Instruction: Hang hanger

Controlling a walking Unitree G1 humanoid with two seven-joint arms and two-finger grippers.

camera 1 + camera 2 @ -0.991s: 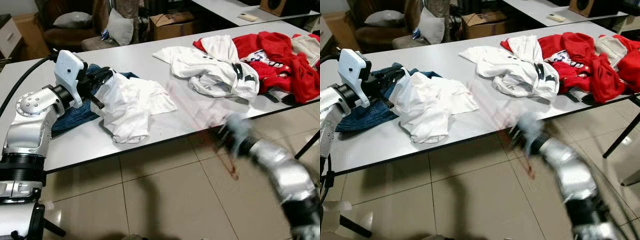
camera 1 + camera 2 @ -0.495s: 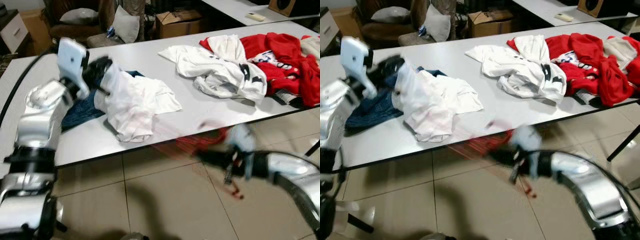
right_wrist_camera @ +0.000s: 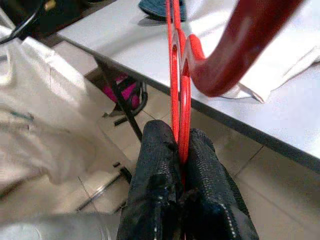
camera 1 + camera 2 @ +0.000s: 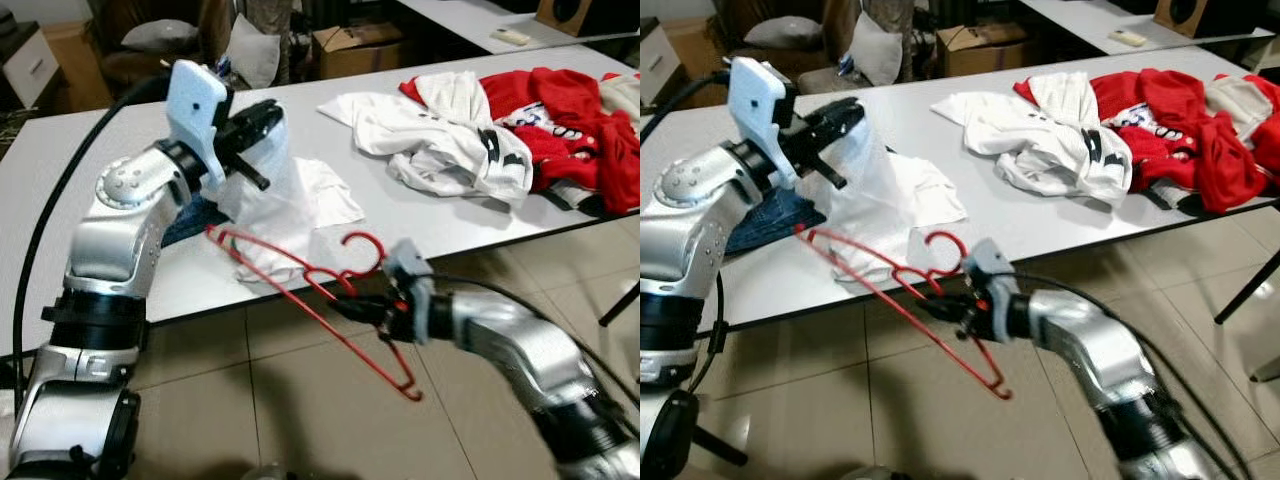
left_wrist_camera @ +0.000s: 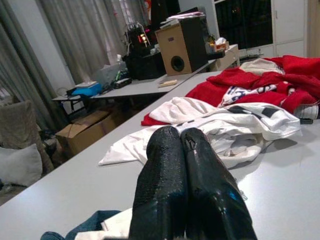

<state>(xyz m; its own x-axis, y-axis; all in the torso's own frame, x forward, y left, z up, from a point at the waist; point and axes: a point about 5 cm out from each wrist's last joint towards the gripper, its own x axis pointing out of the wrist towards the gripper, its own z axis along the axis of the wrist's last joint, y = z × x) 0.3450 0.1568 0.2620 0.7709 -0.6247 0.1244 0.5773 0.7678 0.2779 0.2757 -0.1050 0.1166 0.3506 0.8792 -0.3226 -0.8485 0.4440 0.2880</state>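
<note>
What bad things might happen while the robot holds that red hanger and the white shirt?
The right end effector pinches just one thin bar of the red hanger, so it may twist or slip. The left end effector grips only a fold of the white shirt, which might pull free. The hanger's tip could also snag the table edge.

Tiled floor [image 4: 300, 400], grey table [image 4: 420, 215], curtains [image 5: 75, 45]

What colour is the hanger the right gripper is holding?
Red. The hanger, clamped in the right gripper, shows best in the left eye view.
</note>
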